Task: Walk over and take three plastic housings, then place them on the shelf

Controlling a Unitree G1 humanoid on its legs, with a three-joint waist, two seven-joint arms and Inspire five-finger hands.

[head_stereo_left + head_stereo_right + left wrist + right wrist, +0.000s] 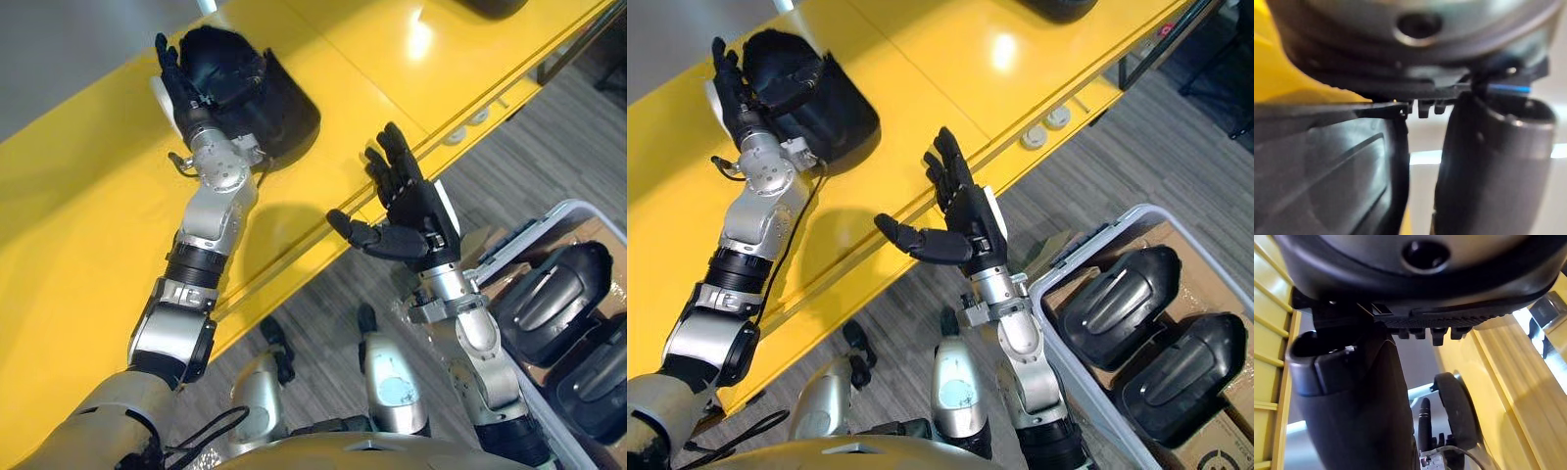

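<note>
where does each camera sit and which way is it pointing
Left eye view: on the head, facing down at the yellow shelf; both arms, left hand beside a housing, right hand open.
Right eye view: same, slightly offset; bin holding two housings.
Left wrist view: along the left thumb, housing close.
Right wrist view: along the right thumb toward the shelf.
Shared: both eye views show one scene.

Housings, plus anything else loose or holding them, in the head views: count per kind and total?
Black plastic housings: 3. One is on the yellow shelf, beside the left robot hand; two are in the grey bin.
Grey bin: 1
Dark object cut off at the shelf's far end, kind unclear: 1
Total: 5
</note>
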